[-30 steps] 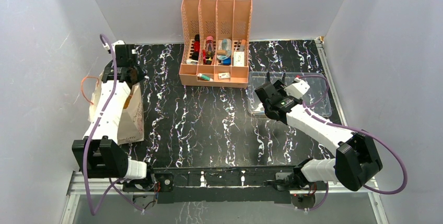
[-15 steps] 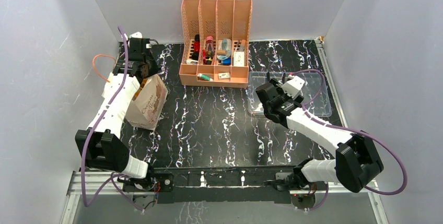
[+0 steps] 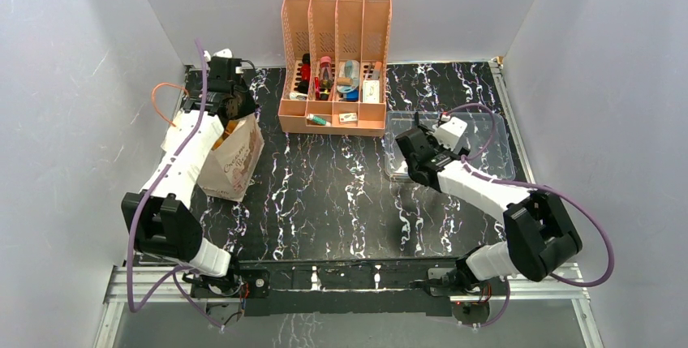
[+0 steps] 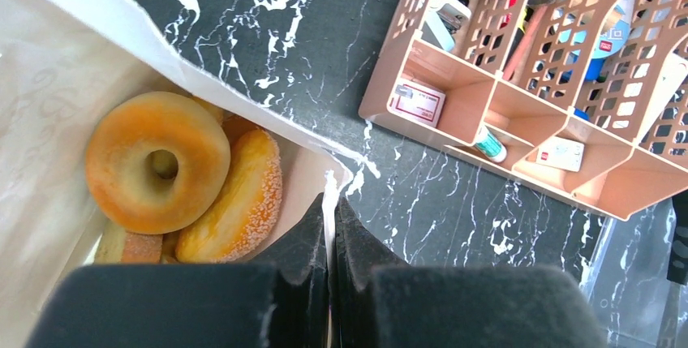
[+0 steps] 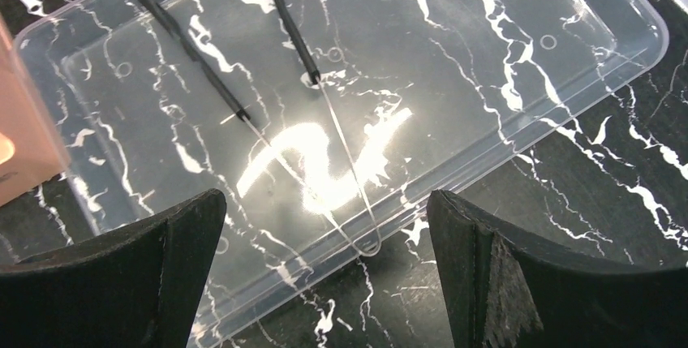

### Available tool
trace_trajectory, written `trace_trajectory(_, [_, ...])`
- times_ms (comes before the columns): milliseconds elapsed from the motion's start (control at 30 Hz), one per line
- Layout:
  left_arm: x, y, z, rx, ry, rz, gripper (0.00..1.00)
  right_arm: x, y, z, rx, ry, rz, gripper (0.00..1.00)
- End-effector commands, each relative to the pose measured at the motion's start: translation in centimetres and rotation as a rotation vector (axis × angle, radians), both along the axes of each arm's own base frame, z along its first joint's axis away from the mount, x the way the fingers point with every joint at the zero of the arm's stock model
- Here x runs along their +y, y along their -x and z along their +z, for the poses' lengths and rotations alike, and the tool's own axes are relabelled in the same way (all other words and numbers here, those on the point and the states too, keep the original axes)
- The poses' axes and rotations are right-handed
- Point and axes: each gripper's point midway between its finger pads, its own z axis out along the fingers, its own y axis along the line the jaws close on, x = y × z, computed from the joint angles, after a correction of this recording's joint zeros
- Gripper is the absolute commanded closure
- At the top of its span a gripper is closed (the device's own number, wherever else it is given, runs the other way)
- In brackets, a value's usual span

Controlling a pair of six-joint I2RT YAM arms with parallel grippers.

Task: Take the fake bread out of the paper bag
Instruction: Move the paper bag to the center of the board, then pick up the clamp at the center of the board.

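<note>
Pinched shut with left claw on torn rim of cream-beige paper carrier bag, at left side of black marbled bench. Still inside bag: golden-brown toy bread ring lying against orange sugared toy bun. Spread wide with right claw above clear plastic tray, gripping nothing.

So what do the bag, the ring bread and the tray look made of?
The paper bag looks like thin matte cream paper, its rim ragged. The ring bread: probably foam or soft plastic, smooth matte golden skin. The clear tray: glossy transparent plastic; marble pattern shows through, strong glare.
</note>
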Motion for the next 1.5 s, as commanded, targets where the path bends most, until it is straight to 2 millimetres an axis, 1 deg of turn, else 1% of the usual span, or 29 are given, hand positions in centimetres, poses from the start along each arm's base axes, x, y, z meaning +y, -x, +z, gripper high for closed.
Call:
trace_trajectory(0, [-2.0, -1.0, 2.2, -0.069, 0.052, -0.044, 1.00, -1.2, -1.4, 0.9, -0.024, 0.038, -0.008, 0.04])
trace_trajectory(167, [-2.8, -1.2, 1.7, -0.061, 0.064, -0.059, 1.00, -1.7, -2.6, -0.2, 0.011, 0.040, 0.053, 0.04])
trace_trajectory(267, [-3.1, -1.3, 1.3, -0.052, 0.066, -0.062, 1.00, -1.4, -3.6, -0.8, 0.019, 0.032, 0.115, 0.04])
trace_trajectory(500, [-3.4, -1.4, 0.6, -0.028, 0.064, -0.078, 1.00, -1.3, -5.2, -2.6, 0.072, 0.049, 0.170, 0.04])
trace_trajectory(667, [-3.6, -1.1, 1.0, -0.030, 0.068, -0.086, 1.00, -0.9, -6.2, -3.0, 0.076, 0.050, 0.202, 0.04])
trace_trajectory(1000, [-4.1, -0.5, 2.0, -0.044, 0.075, -0.095, 1.00, -1.6, -8.0, -4.0, 0.092, 0.049, 0.207, 0.04])
trace_trajectory(1200, [-4.3, -0.2, 2.6, -0.050, 0.069, -0.098, 0.99, -1.4, -9.1, -4.1, 0.091, 0.025, 0.225, 0.05])
trace_trajectory(1267, [-4.4, -0.2, 2.5, -0.046, 0.069, -0.099, 0.93, -1.3, -9.3, -4.5, 0.105, 0.018, 0.233, 0.07])
trace_trajectory(1400, [-4.3, 0.0, 2.5, -0.045, 0.062, -0.094, 0.67, -1.0, -9.8, -4.8, 0.111, 0.010, 0.248, 0.09])
trace_trajectory(1467, [-4.0, 0.1, 2.9, -0.054, 0.052, -0.086, 0.60, -1.0, -9.8, -4.8, 0.112, 0.006, 0.250, 0.10])
